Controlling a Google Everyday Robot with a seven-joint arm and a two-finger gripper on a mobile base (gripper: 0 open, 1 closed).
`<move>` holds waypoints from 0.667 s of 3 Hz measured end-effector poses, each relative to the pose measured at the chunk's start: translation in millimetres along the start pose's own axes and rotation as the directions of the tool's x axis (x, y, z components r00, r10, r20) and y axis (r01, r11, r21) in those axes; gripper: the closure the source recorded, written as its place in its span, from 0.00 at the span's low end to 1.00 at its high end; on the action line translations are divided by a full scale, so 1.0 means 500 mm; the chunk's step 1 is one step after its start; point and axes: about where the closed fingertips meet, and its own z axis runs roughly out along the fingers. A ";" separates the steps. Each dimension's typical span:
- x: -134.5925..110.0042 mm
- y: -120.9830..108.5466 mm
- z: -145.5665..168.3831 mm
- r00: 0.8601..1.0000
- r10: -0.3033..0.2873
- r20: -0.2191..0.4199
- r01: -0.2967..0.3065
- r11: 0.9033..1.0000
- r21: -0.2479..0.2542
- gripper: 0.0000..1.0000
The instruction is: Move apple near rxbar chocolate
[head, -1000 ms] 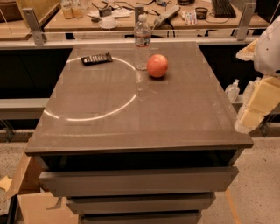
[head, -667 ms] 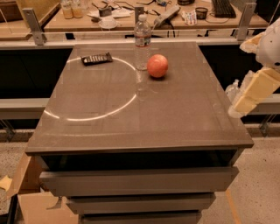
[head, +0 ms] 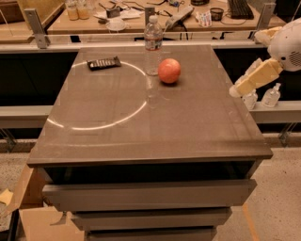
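The apple (head: 169,70), round and reddish-orange, sits on the grey table (head: 155,127) at the back, right of centre. The rxbar chocolate (head: 104,62), a flat dark bar, lies at the back left, well apart from the apple. My gripper (head: 235,90) is at the end of the cream and white arm (head: 275,56). It hangs just past the table's right edge, to the right of the apple and a little nearer the camera. It holds nothing that I can see.
A clear plastic water bottle (head: 153,44) stands just left of and behind the apple. Two small bottles (head: 272,95) stand on a ledge at the right, behind the arm. A cluttered bench (head: 141,14) runs behind the table. Drawers (head: 150,195) sit below the tabletop.
The arm has swung back and to the left, bringing the gripper closer to the table's right edge. The apple, bar and bottle have not moved.
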 end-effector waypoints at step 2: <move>0.007 -0.037 0.059 0.997 0.061 0.047 -0.060 0.998 -0.009 0.00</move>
